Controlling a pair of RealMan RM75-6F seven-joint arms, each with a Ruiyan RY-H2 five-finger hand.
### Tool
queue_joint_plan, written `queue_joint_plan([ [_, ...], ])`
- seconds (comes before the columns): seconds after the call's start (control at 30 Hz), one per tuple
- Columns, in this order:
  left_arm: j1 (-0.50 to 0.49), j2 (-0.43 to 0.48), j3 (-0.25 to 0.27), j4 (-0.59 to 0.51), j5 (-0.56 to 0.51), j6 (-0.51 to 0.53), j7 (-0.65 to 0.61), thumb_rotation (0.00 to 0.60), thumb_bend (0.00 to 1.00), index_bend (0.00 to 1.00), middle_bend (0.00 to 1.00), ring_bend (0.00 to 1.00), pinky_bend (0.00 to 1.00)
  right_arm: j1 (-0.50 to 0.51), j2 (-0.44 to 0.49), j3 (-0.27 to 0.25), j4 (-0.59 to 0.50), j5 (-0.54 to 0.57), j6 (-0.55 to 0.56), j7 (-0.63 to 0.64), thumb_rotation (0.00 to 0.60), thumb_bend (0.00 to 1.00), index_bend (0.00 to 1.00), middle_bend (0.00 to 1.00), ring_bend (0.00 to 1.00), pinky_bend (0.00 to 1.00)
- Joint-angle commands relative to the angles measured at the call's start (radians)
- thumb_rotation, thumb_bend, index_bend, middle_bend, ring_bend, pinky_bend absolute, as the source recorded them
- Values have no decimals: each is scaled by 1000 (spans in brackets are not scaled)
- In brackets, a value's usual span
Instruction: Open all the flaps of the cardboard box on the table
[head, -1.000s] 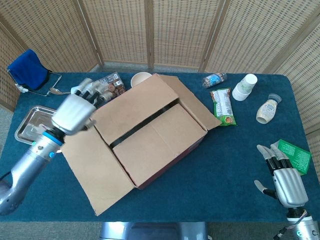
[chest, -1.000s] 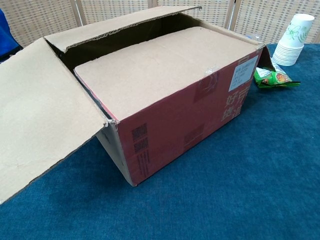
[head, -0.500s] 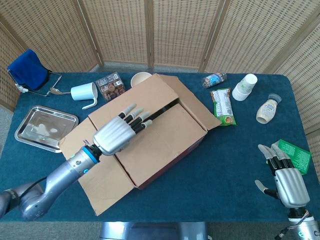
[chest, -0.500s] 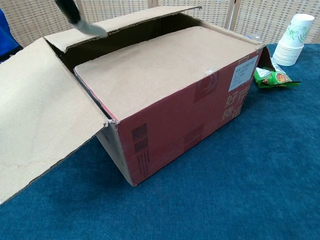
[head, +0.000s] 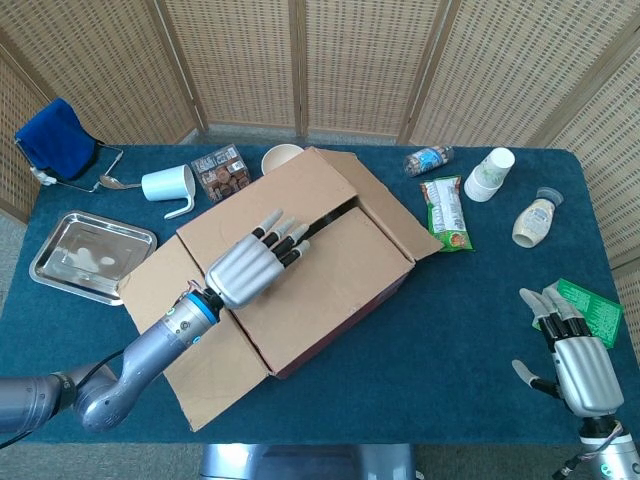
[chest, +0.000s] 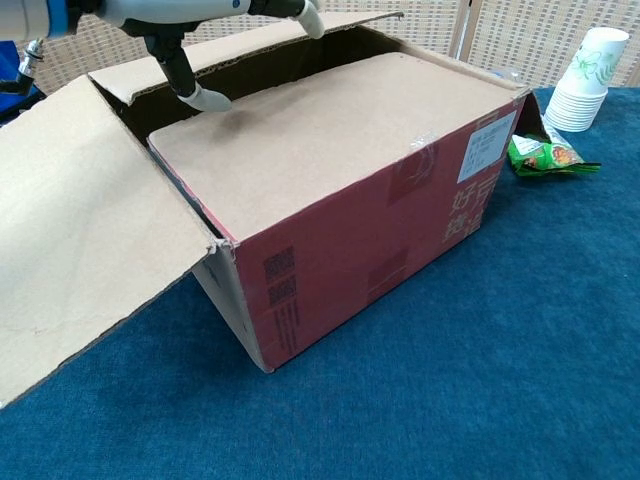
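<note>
Fingers (head: 282, 235) of left hand (head: 245, 268) spread, empty — over cardboard box (head: 300, 270); right hand (head: 580, 368) open, idle.

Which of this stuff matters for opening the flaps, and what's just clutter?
Job: cardboard box; left robot hand, fingers spread above the box's flaps.

Clutter: metal tray, white mug, paper cups, snack packet, sauce bottle.

Left hand (head: 243, 268) over cardboard box (head: 300, 270)
</note>
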Motion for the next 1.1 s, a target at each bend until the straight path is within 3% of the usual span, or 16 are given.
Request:
queue_joint_plan([
  [0.03,-13,-18,2,19,-39,21,31,600,54,112,0,0,0,0,0,0,0,0,1,0,600,192,56,135,0,155],
  [0.73,-17,38,-13,61,-115,105,73,600,53,110,0,0,0,4,2,-4,1,3,-13,12,600,192,55,135,0,155],
  [1.1,10,88,-36,58,-120,157,33,600,54,37,0,0,0,7,-1,-7,1,0,-19,5,600,193,55,135,0,155],
])
